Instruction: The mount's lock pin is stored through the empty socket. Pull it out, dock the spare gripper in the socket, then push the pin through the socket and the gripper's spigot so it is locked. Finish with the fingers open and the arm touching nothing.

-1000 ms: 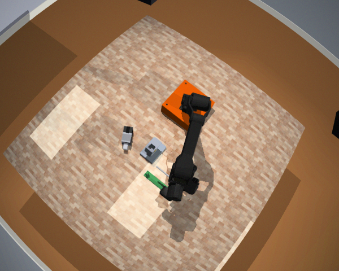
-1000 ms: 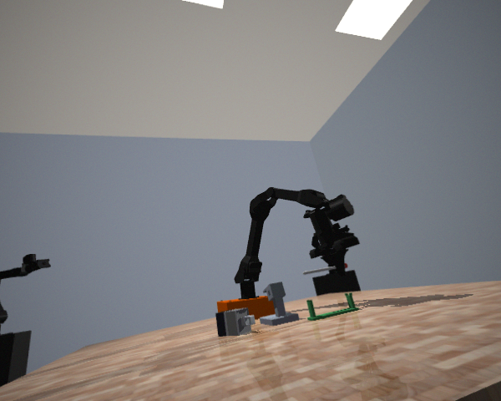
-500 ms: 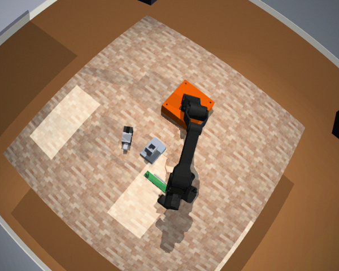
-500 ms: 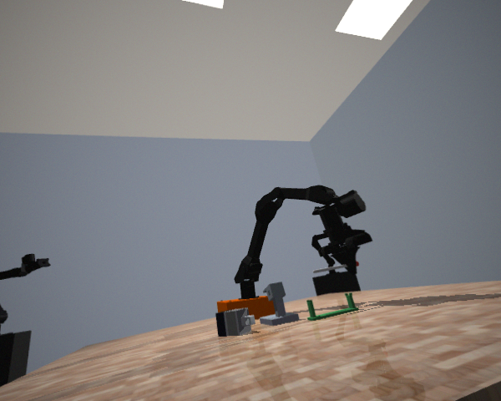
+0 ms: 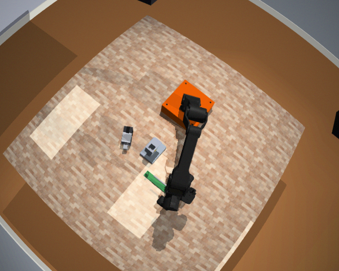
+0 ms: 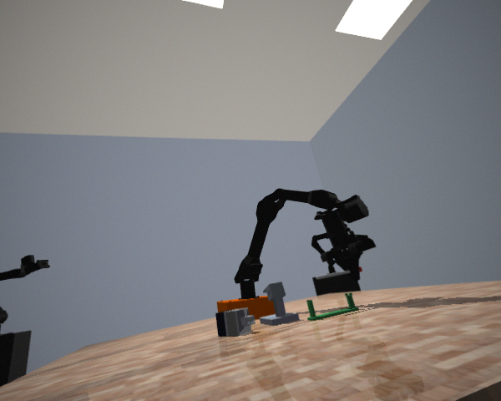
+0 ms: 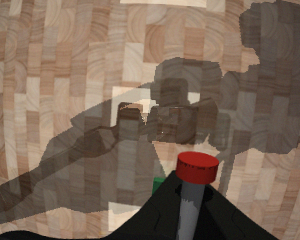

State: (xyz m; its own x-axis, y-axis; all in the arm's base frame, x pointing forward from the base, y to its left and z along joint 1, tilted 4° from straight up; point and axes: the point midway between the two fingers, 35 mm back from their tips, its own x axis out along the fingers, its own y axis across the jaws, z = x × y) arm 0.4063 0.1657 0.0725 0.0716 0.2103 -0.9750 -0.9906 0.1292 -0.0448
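My gripper is shut on the lock pin, high above the table beyond the green rack. The pin's red head sticks out on one side of the fingers; its grey shaft reaches out on the other. The fingertips are hidden under the arm in the top view. The grey mount stands on the table with its socket open and empty. The grey and black spare gripper lies on the table apart from the mount.
A green rack with two upright posts is on the table near the mount, partly under my arm in the top view. The orange block carries my arm's base. Another black arm stands far left in the exterior view.
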